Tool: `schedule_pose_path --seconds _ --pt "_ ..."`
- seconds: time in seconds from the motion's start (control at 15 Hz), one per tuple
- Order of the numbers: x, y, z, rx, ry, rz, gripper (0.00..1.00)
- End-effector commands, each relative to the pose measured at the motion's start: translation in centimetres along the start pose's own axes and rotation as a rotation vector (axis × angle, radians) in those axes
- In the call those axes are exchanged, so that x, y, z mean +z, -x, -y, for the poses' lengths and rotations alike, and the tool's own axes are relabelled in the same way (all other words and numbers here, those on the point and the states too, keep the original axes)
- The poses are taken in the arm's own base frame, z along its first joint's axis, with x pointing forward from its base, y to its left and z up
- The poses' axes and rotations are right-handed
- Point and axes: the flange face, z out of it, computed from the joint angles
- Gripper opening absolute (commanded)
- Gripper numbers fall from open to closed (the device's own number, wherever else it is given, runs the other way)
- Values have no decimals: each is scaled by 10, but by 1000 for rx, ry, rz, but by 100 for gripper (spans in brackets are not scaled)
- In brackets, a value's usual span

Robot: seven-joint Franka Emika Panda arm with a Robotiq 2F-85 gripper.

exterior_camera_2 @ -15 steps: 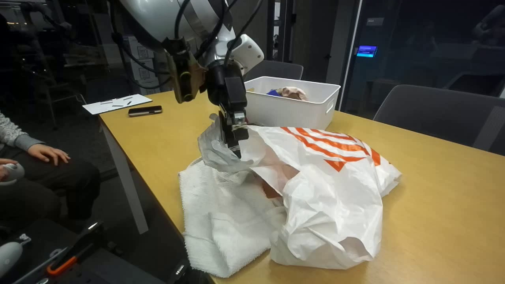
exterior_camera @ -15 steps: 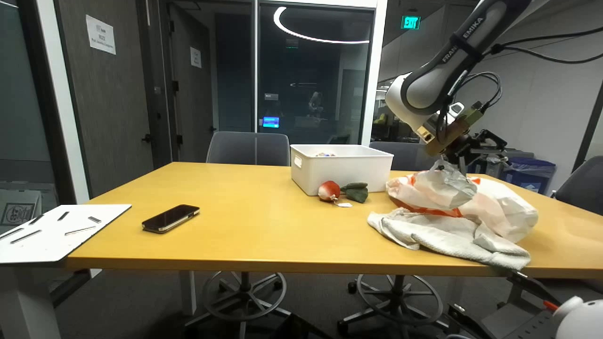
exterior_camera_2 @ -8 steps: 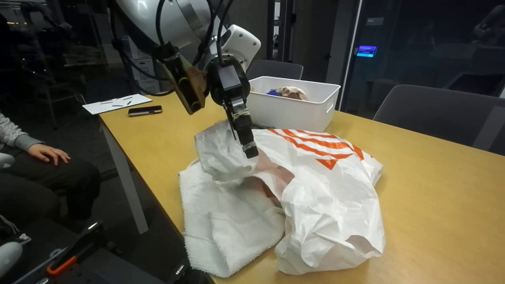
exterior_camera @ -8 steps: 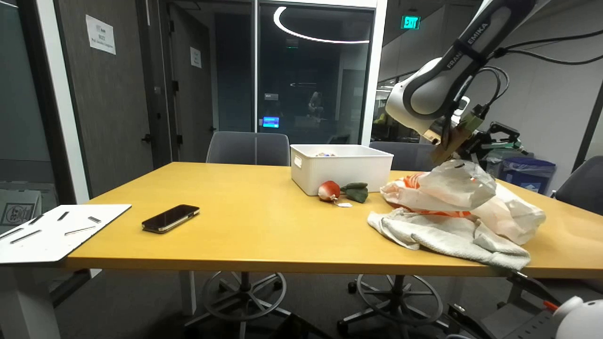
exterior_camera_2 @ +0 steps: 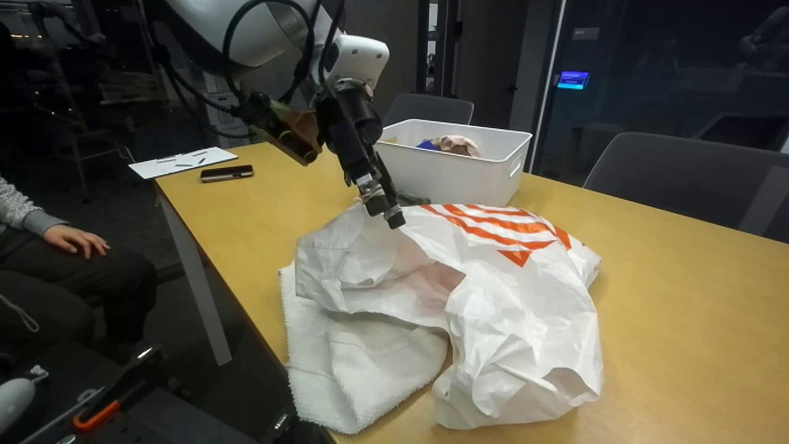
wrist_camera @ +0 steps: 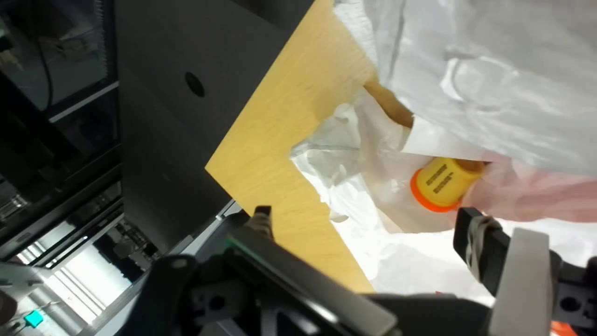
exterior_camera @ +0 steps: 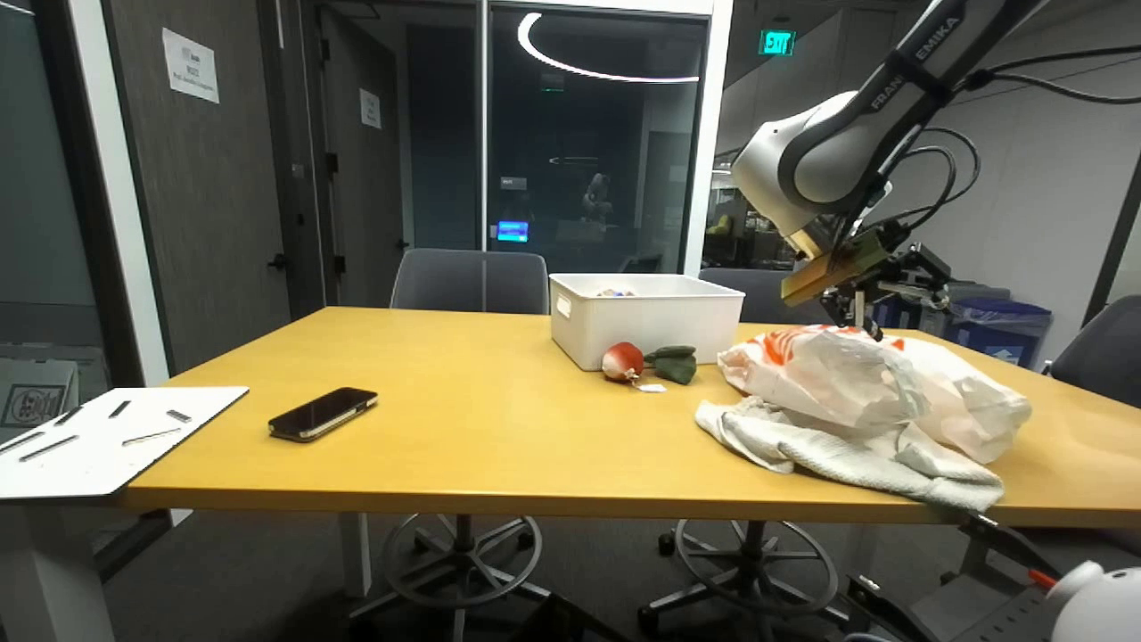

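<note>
Jaws spread, empty. In an exterior view the towel (exterior_camera_2: pixel 370 373) lies near left; the gripper (exterior_camera_2: pixel 384 213) hangs above the bag (exterior_camera_2: pixel 524 327). A yellow container (wrist_camera: pixel 442 183) shows in the bag's mouth. Likely step: approach; reaching in would call for descent.

The yellow tabletop (exterior_camera: pixel 463 401) carries a crumpled white plastic bag (exterior_camera_2: pixel 524 314), lying partly over a white towel (exterior_camera_2: pixel 363 370) near the edge. Near the bag stands a white bin (exterior_camera: pixel 651 325), with a red round object (exterior_camera: pixel 622 361) and green leaves (exterior_camera: pixel 675 366) just beside it. A phone (exterior_camera: pixel 323 414) lies well apart, near a white board (exterior_camera: pixel 111 455) jutting past the tabletop's end.
</note>
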Motion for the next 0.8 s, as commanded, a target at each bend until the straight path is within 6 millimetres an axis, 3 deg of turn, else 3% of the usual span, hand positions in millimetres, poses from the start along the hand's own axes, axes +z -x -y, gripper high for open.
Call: schedule_pose_path --seconds 0.0,0.2,0.4,0.6,0.73 --pt "-36 12 -28 53 -176 -52 100" --pt "-76 26 -41 27 -297 -116 100" --pt "-111 44 -51 -37 -452 -69 100" --pt "-129 57 -52 -112 -583 -13 100" --pt "-133 65 -42 -171 -668 17 100"
